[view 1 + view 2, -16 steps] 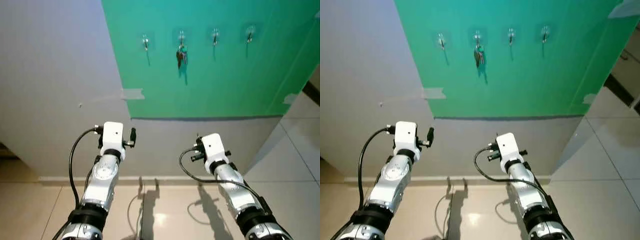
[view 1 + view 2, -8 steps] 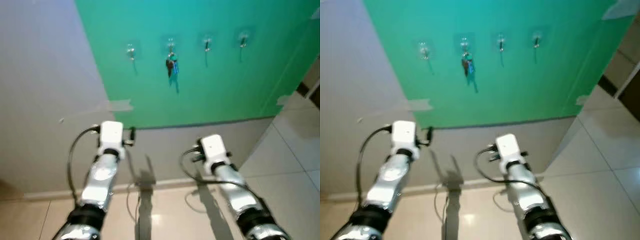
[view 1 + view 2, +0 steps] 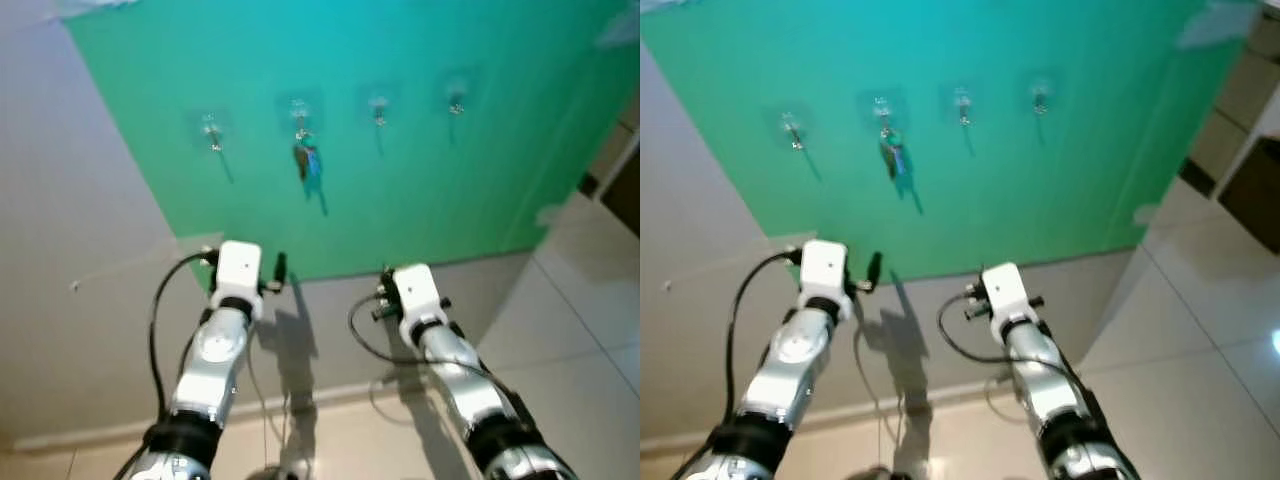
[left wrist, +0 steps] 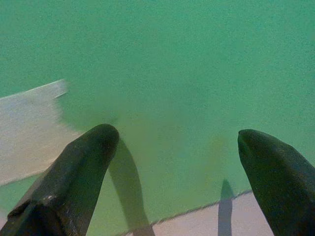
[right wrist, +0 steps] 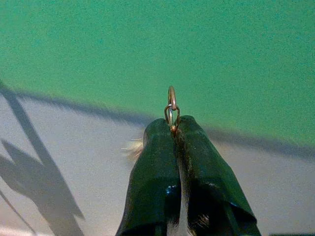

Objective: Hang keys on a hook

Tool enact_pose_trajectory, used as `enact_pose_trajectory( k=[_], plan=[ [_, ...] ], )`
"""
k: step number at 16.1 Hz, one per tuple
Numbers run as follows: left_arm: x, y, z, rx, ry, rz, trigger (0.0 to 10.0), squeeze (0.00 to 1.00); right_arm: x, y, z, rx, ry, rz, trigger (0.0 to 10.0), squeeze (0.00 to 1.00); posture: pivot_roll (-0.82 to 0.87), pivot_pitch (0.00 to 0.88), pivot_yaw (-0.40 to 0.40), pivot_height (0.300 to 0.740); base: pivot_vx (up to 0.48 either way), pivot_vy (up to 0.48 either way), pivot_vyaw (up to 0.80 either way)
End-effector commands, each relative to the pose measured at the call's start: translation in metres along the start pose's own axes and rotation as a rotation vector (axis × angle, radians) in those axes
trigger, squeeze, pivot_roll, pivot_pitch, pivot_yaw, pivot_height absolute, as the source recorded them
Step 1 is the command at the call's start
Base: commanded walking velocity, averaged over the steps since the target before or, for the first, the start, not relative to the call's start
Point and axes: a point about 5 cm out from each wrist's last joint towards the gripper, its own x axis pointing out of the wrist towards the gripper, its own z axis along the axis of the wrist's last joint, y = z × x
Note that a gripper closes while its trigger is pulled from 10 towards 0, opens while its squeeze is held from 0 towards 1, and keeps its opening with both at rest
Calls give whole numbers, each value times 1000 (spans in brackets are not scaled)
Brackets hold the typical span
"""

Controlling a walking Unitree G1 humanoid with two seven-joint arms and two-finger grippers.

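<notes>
Shifted across both eye views within the last second, and slightly blurred: the row of hooks now sits lower and further left in the picture, with more of the green panel (image 3: 420, 200) showing. Reads as the head camera moving while the robot closes on the wall, not as any move of the things. Means, judging by this, the approach is under way and the hanging itself not yet begun. Right gripper (image 5: 172, 129) raised before the panel's lower edge, fingers pressed together and clamped on a thin metal key ring (image 5: 171, 105), whose oval loop stands clear above the tips; keys below it hidden behind the fingers. Left gripper (image 4: 177, 137) also up near the lower edge, its blunt matte-black fingers wide apart with nothing between. Panel smooth and flat, fixed over a pale grey wall (image 3: 60, 250), with a strip of pale tape (image 4: 29, 93) at its edge. Four small shiny hooks on clear pads in a line across the upper part: left-end hook (image 3: 212, 131) bare, second hook (image 3: 300, 110) already carrying a dark bunch of keys (image 3: 307, 160), third hook (image 3: 378, 105) and right-end hook (image 3: 456, 100) bare. Glossy tiled floor (image 3: 590, 330) below.
</notes>
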Motion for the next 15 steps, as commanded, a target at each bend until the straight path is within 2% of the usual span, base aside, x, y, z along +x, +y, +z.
enact_pose_trajectory(
  k=[1,15],
  plan=[
    [-1,10,-4,-10,26,38,10000,0,1,-4,2,9,-3,-15,10000,0,-85,0,76,740,0,0,0],
    [10,4,4,-5,13,20,10000,0,5,-11,7,-10,-11,-29,10000,0,-106,0,82,740,0,0,0]
  ],
)
